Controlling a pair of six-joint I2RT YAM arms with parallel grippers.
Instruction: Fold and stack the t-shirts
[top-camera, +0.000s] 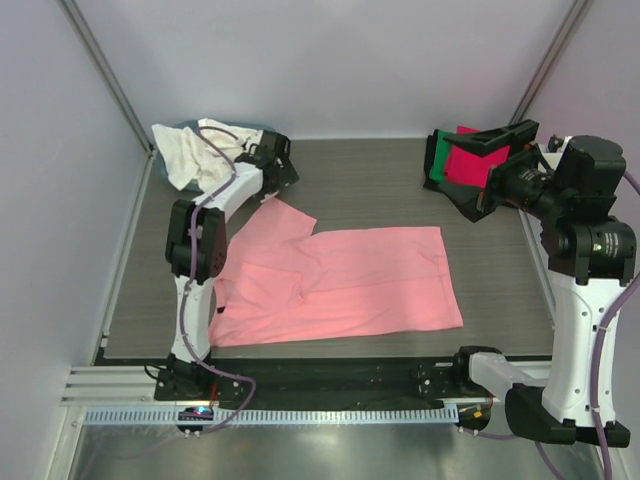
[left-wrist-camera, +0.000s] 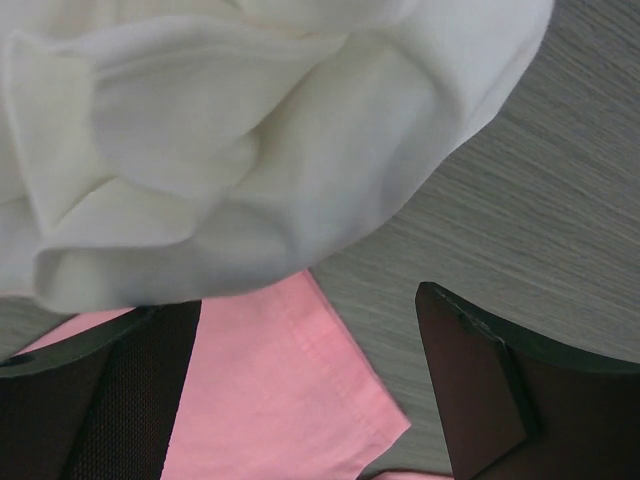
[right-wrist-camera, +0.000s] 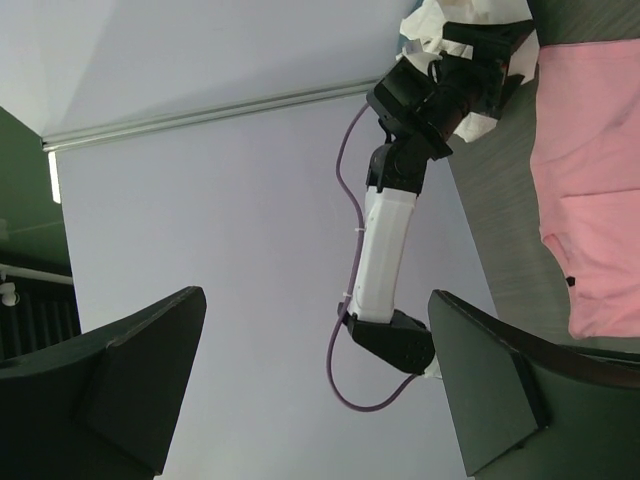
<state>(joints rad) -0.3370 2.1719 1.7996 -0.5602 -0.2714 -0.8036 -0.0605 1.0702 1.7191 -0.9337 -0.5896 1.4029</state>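
Nearest the arm bases, a salmon pink t-shirt (top-camera: 340, 285) lies spread on the dark wood-grain table (top-camera: 400, 190). Its body is mostly flat, its left side is rumpled, and one sleeve points toward the far left. Just past that sleeve, the left gripper (top-camera: 282, 168) has its fingers wide apart with nothing clamped between them. Its wrist camera shows the pink sleeve hem below and a crumpled cream white t-shirt (left-wrist-camera: 250, 130) just ahead. That cream heap sits in the far left corner. At the far right, the right gripper (top-camera: 450, 172) is raised, its fingers spread and empty. Seen from above, it overlaps a folded magenta red t-shirt (top-camera: 465, 160) resting on a green t-shirt (top-camera: 431, 160).
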